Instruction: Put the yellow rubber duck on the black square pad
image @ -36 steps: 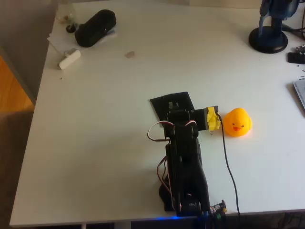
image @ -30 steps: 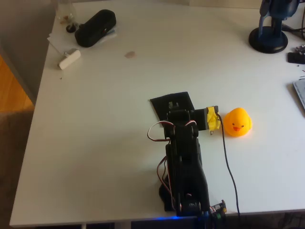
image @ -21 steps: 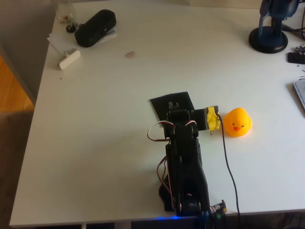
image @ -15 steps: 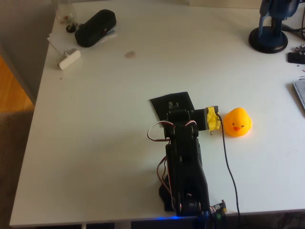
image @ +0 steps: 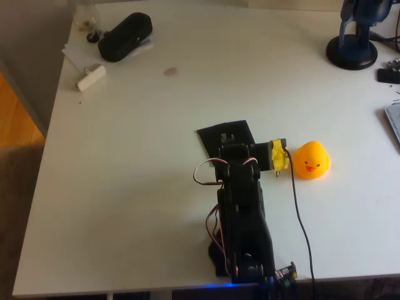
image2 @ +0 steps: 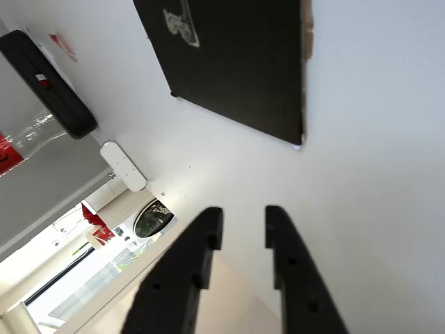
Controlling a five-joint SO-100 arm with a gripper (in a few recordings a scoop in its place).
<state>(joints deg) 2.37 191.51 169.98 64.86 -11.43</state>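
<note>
Plainly, the black two-finger pincer (image2: 240,226) is slightly parted and grasps nothing; the glossy yellow rubber duck (image: 311,160) waits ungrasped toward the surface's right edge, apart from the matte black square pad (image: 226,135)
</note>
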